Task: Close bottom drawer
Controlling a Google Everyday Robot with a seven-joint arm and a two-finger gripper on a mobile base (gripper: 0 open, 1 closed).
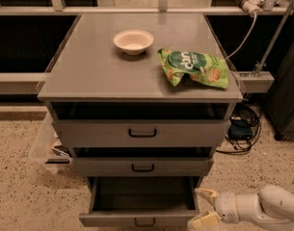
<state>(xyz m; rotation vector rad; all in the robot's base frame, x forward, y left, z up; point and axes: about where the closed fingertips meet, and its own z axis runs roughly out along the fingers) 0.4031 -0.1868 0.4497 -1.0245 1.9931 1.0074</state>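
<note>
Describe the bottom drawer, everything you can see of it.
The bottom drawer is grey metal, the lowest of three in the cabinet, and stands pulled well out toward the camera. Its slim flat front carries a small black bar handle. Its interior is in shadow. The gripper, fingers open, sits just off its right front corner; whether it touches cannot be told.

bottom drawer (113, 219) front cropped below, gripper (204, 207) lower right, arm (276, 208) cut off

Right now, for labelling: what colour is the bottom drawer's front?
Bottom drawer: grey, black handle, clearest in camera view; the open tool hovers beside its corner.
</note>
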